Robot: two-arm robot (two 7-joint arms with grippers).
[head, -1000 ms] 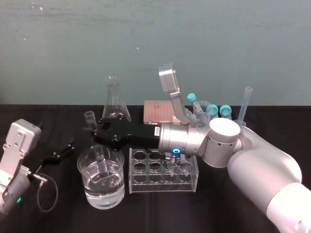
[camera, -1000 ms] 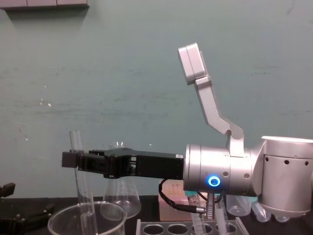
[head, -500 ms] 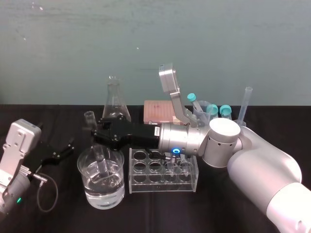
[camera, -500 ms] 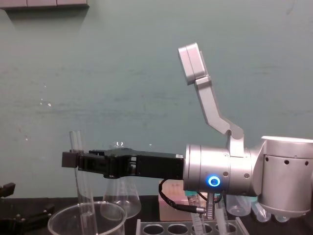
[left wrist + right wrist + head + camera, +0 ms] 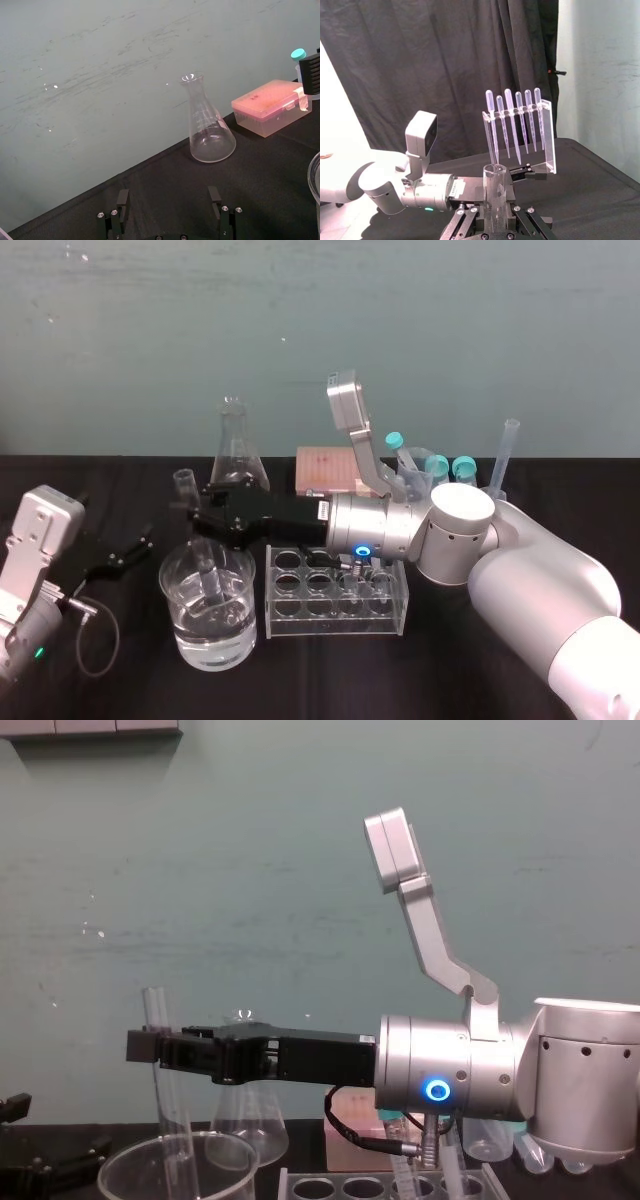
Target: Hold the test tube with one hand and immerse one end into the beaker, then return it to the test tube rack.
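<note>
Right gripper [image 5: 197, 512] holds the test tube [image 5: 172, 1110] in the beaker [image 5: 186, 632].
The jaws pinch the near-upright tube below its open mouth. Its round end reaches the beaker's clear liquid, as far as I can judge. The test tube rack [image 5: 336, 612] stands just right of the beaker. The left gripper [image 5: 128, 552] hangs still apart above the tabletop [image 5: 330, 680], jaws spread.

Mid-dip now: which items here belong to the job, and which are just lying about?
In the job: test tube, held by right end effector, lower end in the beaker; test tube rack.
Lying about: conical flask, pink box, teal-capped tubes, pipette stand; left end effector parked at left, open.
</note>
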